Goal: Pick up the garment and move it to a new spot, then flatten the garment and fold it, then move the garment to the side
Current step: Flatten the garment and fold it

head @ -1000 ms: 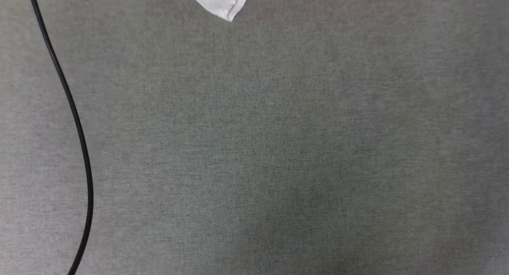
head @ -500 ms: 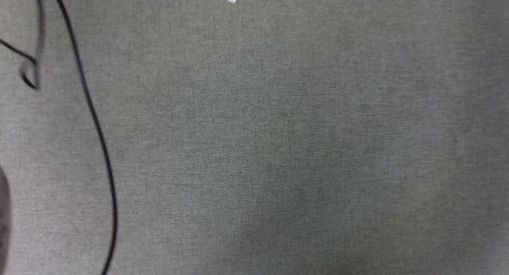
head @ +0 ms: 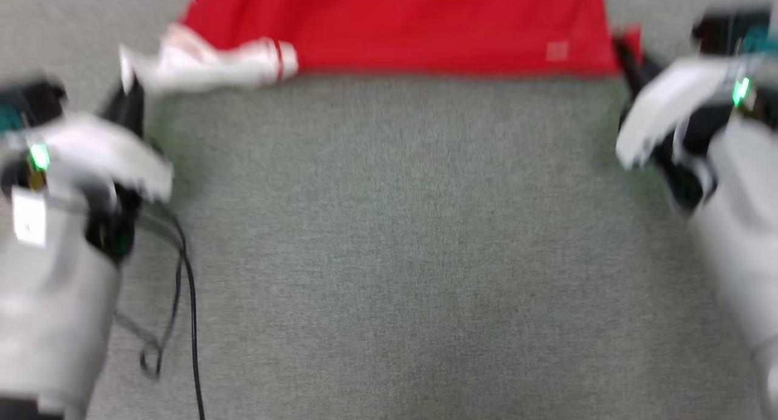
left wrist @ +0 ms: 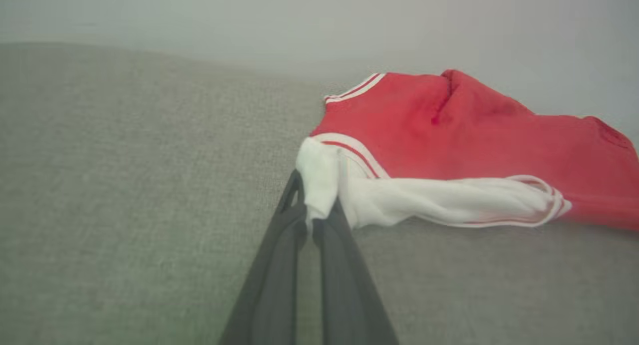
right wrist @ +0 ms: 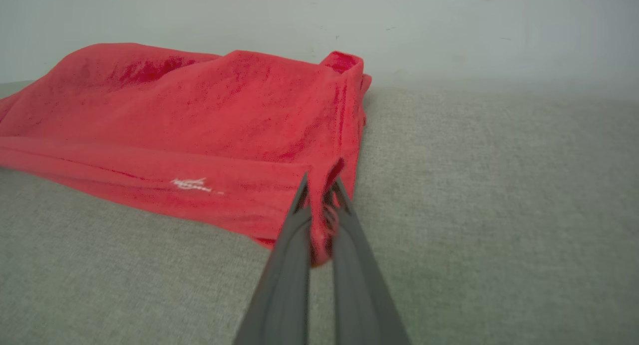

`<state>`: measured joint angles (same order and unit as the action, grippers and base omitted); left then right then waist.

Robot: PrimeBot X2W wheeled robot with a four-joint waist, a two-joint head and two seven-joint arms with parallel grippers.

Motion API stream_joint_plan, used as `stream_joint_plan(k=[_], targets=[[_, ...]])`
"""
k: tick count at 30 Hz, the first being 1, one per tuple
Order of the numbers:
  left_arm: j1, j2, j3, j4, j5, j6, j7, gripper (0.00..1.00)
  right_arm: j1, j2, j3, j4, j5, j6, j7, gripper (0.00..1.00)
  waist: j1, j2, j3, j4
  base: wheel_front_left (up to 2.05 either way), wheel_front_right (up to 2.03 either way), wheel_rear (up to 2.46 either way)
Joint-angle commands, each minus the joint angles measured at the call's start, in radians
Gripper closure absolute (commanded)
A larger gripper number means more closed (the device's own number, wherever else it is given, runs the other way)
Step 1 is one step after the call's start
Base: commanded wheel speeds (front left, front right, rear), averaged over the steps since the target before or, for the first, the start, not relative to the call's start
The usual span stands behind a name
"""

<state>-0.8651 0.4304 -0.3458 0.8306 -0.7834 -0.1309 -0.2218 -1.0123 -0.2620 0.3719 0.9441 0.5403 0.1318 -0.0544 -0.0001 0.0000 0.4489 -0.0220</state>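
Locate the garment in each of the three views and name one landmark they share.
Head view: the garment runs along the top edge, white sleeve at upper left.
Left wrist view: right of centre, the sleeve pinched in the shut left tool.
Right wrist view: left and centre, a red corner pinched in the shut right tool.
Shared landmark: the grey cloth surface beneath it.

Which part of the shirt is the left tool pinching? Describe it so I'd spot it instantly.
On the grey fabric surface lies the red garment. At its left end, the left tool pinches a bunched white sleeve; red cuff stripes set it apart from the plain red body.
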Motion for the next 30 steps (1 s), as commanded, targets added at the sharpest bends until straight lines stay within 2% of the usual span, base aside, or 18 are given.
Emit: stream_joint_plan(k=[1,8,9,12,21,26,30], targets=[[0.078,0.015,-0.004,-0.013,-0.016,0.001,-0.015,1.0,0.071,-0.018,0.007,-0.01,0.026,-0.002,-0.018,1.0,0.0001,0.0,-0.084,0.008,0.0,0.0,0.0],[0.341,0.02,0.006,-0.077,-0.043,0.003,-0.039,1.0,0.303,-0.069,0.032,-0.065,0.099,-0.002,-0.062,1.0,0.0001,0.0,-0.222,0.016,0.0,0.0,0.0],[0.341,0.02,0.006,-0.077,-0.043,0.003,-0.039,1.0,0.303,-0.069,0.032,-0.065,0.099,-0.002,-0.062,1.0,0.0001,0.0,-0.222,0.016,0.0,0.0,0.0],[0.455,0.021,0.022,-0.124,-0.043,0.025,-0.043,1.0,0.41,-0.09,0.042,-0.097,0.113,-0.002,-0.072,1.0,0.0001,0.0,-0.279,0.02,0.0,0.0,0.0],[0.78,0.054,0.055,-0.361,-0.054,0.138,-0.025,1.0,0.706,-0.125,-0.008,-0.24,0.112,-0.003,-0.042,1.0,0.0001,0.0,-0.407,0.027,0.0,0.0,0.0],[0.931,0.075,0.057,-0.523,-0.077,0.208,0.032,1.0,0.874,-0.121,-0.103,-0.371,0.078,-0.004,0.001,1.0,0.0001,0.0,-0.45,0.038,0.0,0.0,0.0],[1.028,0.085,0.054,-0.648,-0.103,0.25,0.084,1.0,1.019,-0.096,-0.22,-0.503,0.023,-0.004,0.064,1.0,0.0001,0.0,-0.467,0.055,0.0,0.0,0.0]])
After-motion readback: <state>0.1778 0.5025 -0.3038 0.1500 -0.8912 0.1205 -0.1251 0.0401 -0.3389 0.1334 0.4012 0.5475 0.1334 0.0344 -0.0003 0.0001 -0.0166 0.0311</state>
